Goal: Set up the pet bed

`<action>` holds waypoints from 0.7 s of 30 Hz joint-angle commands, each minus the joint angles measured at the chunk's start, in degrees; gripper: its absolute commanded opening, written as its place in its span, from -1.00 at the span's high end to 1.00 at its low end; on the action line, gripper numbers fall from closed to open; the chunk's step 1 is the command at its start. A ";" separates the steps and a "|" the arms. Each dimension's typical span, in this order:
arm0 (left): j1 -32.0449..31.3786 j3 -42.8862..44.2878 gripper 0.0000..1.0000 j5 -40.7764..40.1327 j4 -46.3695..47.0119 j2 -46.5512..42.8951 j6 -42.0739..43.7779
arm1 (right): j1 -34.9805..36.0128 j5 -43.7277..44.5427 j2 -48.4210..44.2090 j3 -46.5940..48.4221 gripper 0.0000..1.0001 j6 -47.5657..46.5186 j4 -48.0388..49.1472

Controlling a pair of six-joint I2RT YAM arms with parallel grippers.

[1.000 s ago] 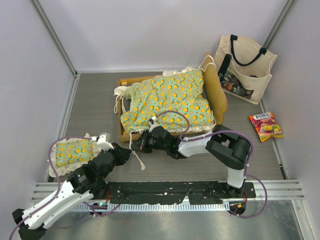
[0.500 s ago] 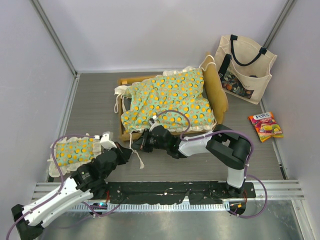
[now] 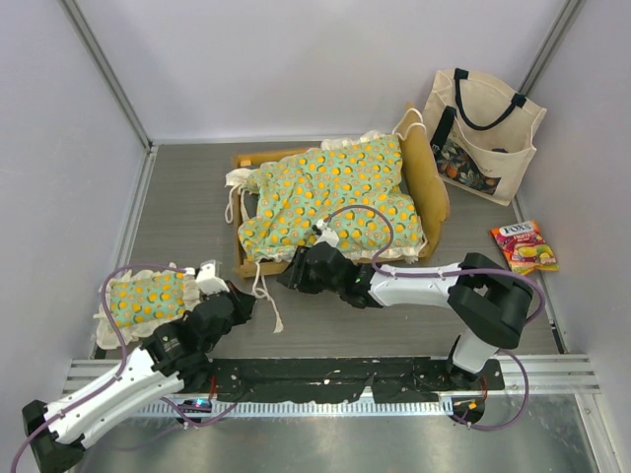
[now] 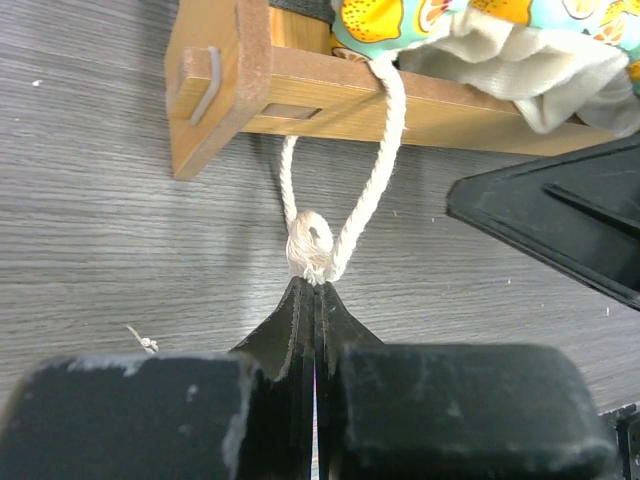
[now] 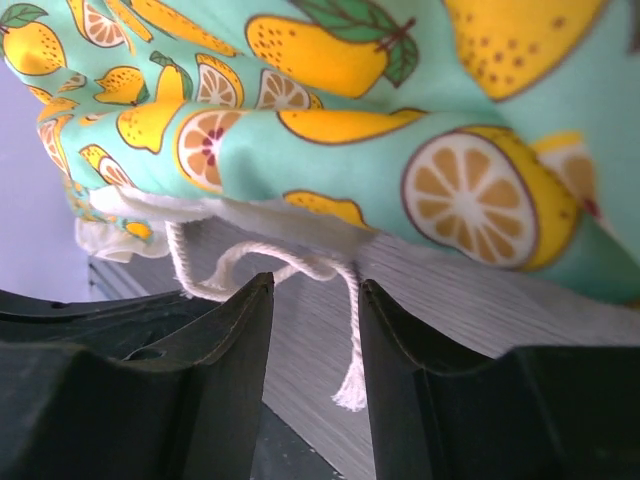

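From above, the pet bed point(image 3: 242, 160) stands at the far middle of the surface point(image 3: 182, 222). It is a wooden frame with its headboard point(image 3: 434, 192) on the right side. The green cushion point(image 3: 330, 192) with orange fruits lies crumpled over the frame, and its near edge hangs over the near rail. A small pillow point(image 3: 148, 299) of the same cloth lies at the near left, just beside my left arm point(image 3: 128, 379). My left jaws are near the near left corner of the bed, and my right jaws are at the near edge of the cushion, so the two are close to each other. A tote bag point(image 3: 483, 118) stands in the far right corner, and a candy packet point(image 3: 525, 246) lies flat at the right, well apart from the bed.

From my left wrist, the left jaws are pressed together. The knot of a white cord point(image 4: 310, 245) sits right at their tips and looks pinched there. The cord goes up as a loop over the wooden rail to the cushion, beside the corner post point(image 4: 225, 90) of the frame.

From my right wrist, the right jaws are spread. A thin string point(image 5: 347, 320) hangs from the cushion edge into the gap between them and it is not pinched. The fruit print of the cushion fills the upper part of this view
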 commanded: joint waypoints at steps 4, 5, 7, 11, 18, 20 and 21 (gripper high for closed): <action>-0.15 2.13 1.00 -3.17 -1.87 1.67 -2.91 | 6.05 8.14 -3.04 0.63 0.10 -8.78 -7.27; -0.15 2.04 1.00 -3.34 -1.87 2.37 -3.87 | 7.02 8.85 -2.78 0.80 0.10 -9.23 -7.63; -0.15 1.95 1.00 -2.91 -1.26 3.16 -4.14 | 9.75 10.77 -1.12 2.37 0.10 -10.63 -9.03; -0.15 1.95 1.00 -2.12 -0.12 5.19 -4.76 | 12.12 12.89 3.19 6.42 0.09 -12.65 -12.64; -0.06 1.87 1.00 -2.64 -0.55 5.98 -6.52 | 13.97 18.69 10.83 14.07 0.09 -15.29 -22.47; -0.15 1.95 1.00 -2.82 -1.87 5.89 -7.57 | 14.24 19.14 12.59 15.48 0.10 -15.91 -24.42; -0.15 2.04 1.00 -2.99 -2.39 5.98 -8.01 | 14.32 19.05 12.86 15.74 0.10 -16.17 -24.59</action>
